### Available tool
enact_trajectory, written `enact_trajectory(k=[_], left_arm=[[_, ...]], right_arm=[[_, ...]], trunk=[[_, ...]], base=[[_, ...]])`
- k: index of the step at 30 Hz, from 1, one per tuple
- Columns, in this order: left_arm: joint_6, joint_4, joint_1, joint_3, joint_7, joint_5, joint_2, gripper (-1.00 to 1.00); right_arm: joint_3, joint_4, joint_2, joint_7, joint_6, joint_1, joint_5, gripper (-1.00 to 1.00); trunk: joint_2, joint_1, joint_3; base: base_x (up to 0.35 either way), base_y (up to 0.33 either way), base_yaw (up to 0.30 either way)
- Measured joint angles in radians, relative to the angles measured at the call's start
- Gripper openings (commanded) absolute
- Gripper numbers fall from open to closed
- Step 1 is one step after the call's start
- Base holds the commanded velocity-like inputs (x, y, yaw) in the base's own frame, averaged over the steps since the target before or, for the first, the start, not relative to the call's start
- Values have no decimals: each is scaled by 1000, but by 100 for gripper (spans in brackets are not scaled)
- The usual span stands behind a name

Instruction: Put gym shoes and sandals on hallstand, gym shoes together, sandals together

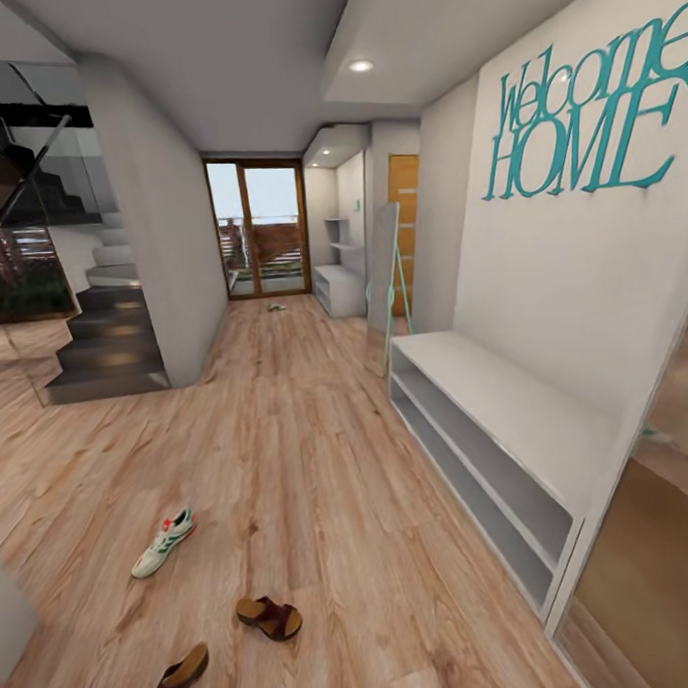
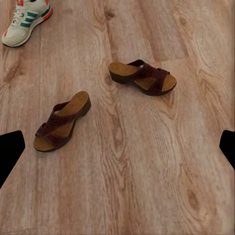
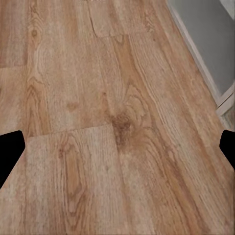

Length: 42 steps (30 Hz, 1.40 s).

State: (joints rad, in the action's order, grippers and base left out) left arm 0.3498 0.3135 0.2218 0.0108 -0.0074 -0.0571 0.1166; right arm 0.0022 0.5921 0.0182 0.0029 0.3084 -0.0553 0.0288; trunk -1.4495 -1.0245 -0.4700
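Nearest the head camera, low at the left, lies a brown leather open sandal [image 1: 176,678] on the light brown wood-plank corridor floor [image 1: 319,455]. A second brown sandal [image 1: 269,618] sits just beyond it to the right, the two apart from each other. That makes two sandals. Farther and to the left is one white lace-up gym shoe with green stripes [image 1: 164,543], well apart from both. Something small lies on the floor far down the corridor by the glass door [image 1: 257,240]; too small to tell what. Along the right wall stands a long low white-grey bench with two open shelf levels [image 1: 493,443], under teal "Welcome HOME" lettering [image 1: 580,113]. Far down on the right, a white-grey hallstand with stepped wall shelves above [image 1: 339,284].

Over to the left wrist view: two sandals again, one [image 2: 63,121] and the other [image 2: 143,77], both flat on the planks [image 2: 147,171], plus one gym shoe [image 2: 26,20] at the corner. Dark fingertips [image 2: 11,152] sit wide apart at both edges, holding nothing, touching nothing.

Right wrist view: bare planks [image 3: 98,122], a corner of the white-grey bench [image 3: 205,39], and fingertips [image 3: 11,152] spread wide, nothing between them.
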Motion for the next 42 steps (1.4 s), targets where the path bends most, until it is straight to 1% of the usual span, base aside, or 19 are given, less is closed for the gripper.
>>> enact_trajectory(k=[12, 16, 28, 36, 42], left_arm=[[0, 0, 0, 0, 0, 0, 0, 100], [-1, -1, 0, 0, 0, 0, 0, 100], [-1, -12, 0, 0, 0, -1, 1, 100], [1, -24, 0, 0, -1, -1, 0, 100], [3, -24, 0, -1, -1, -1, 0, 100]], right_arm=[[0, -2, 0, -1, 1, -1, 77, 100], [-1, -2, 0, -1, 2, -1, 93, 100], [-2, 5, -1, 2, 2, 0, 101, 100], [-2, 6, -2, 1, 2, -1, 101, 100], [-2, 7, -2, 0, 2, -1, 101, 100]], trunk=[[0, 0, 0], [0, 0, 0], [0, 0, 0], [0, 0, -7], [0, 0, -14]], base=[[287, -205, 0], [295, -180, 0], [326, -57, 8], [332, -3, 141], [127, 0, 166]])
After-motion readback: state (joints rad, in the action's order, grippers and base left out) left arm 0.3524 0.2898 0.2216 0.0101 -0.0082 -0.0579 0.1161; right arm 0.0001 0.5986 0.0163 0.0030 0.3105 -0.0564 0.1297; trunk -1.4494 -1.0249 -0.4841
